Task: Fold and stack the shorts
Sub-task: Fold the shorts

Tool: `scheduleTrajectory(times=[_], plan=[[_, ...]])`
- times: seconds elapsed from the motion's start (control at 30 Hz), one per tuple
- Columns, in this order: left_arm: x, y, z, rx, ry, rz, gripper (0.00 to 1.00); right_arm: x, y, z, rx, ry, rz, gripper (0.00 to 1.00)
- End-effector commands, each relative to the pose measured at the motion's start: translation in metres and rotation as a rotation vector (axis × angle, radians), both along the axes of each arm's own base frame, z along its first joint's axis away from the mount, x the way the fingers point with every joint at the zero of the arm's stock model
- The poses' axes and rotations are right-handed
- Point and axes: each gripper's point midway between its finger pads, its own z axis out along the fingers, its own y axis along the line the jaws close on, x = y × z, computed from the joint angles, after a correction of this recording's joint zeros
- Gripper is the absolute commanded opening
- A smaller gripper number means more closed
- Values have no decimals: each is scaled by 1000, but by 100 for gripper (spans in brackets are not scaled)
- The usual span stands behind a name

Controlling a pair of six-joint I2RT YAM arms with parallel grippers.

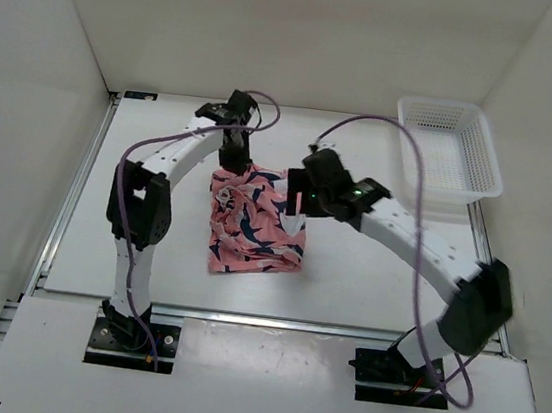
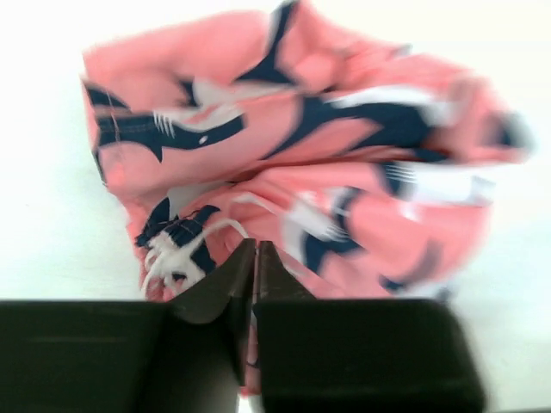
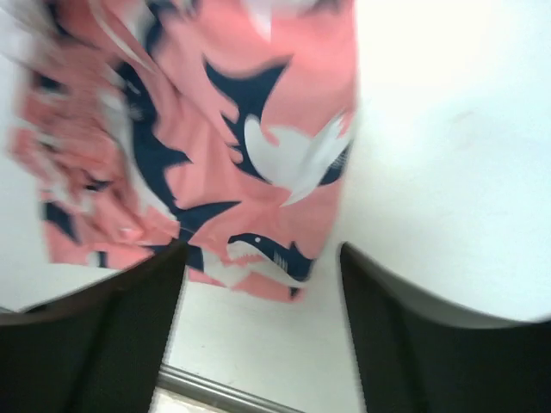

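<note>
The coral-pink shorts (image 1: pixel 252 224) with navy-and-white sharks lie bunched at the table's middle. My left gripper (image 1: pixel 233 161) is at their far left corner, shut and empty above the fabric; in the left wrist view (image 2: pixel 255 249) its fingers are above the cloth (image 2: pixel 327 172) beside the white drawstring (image 2: pixel 172 254). My right gripper (image 1: pixel 299 201) is over the shorts' right edge, open and empty; in the right wrist view (image 3: pixel 263 258) its fingers stand wide apart with the shorts (image 3: pixel 215 146) lying past them, on the table.
A white mesh basket (image 1: pixel 450 155) stands at the far right of the table. The table's metal front rail (image 3: pixel 224 389) shows below the right gripper. White walls close in the left, back and right sides.
</note>
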Motion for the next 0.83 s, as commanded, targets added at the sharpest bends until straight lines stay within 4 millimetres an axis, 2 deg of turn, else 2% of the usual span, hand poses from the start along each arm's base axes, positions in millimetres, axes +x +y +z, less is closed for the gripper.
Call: scheduleTrajectory(times=[0.0,0.03,0.07,0.1,0.13,0.17,0.2,0.23,0.27,0.3,0.37,0.4,0.5,0.53,0.63,0.8], plan=[[-1,1,134,-75,-263,-62,23,5,-61,88,2,-228,-144,87],[-5,2,149,-88,-288,-76,28,7,-79,94,-6,-247,-193,88],[-10,1,163,-111,-312,-84,42,5,-93,99,-3,-255,-236,95],[-23,5,190,-135,-367,-97,50,1,-109,100,-19,-255,-265,95],[-31,7,201,-151,-388,-102,58,-1,-130,107,-14,-276,-315,100],[-40,10,210,-158,-408,-102,74,-4,-140,108,-18,-275,-335,100],[-57,17,226,-180,-450,-94,95,-11,-155,113,-30,-283,-365,100],[-64,22,233,-191,-480,-74,100,-12,-169,111,-47,-279,-402,100],[-72,26,238,-198,-499,-74,100,-15,-178,108,-68,-272,-422,100],[-89,36,241,-196,-523,-52,100,-19,-193,111,-88,-283,-460,100],[-103,52,240,-168,-544,-12,100,-25,-202,102,-107,-267,-484,100],[-117,61,240,-160,-561,0,100,-29,-208,103,-115,-277,-495,100],[-137,77,235,-148,-573,47,100,-38,-210,99,-101,-259,-500,100],[-148,81,245,-174,-608,60,100,-39,-207,98,-90,-251,-488,100],[-163,85,256,-215,-647,72,100,-45,-203,96,-65,-225,-477,100],[-169,87,258,-215,-647,72,100,-47,-203,88,-42,-221,-500,100]])
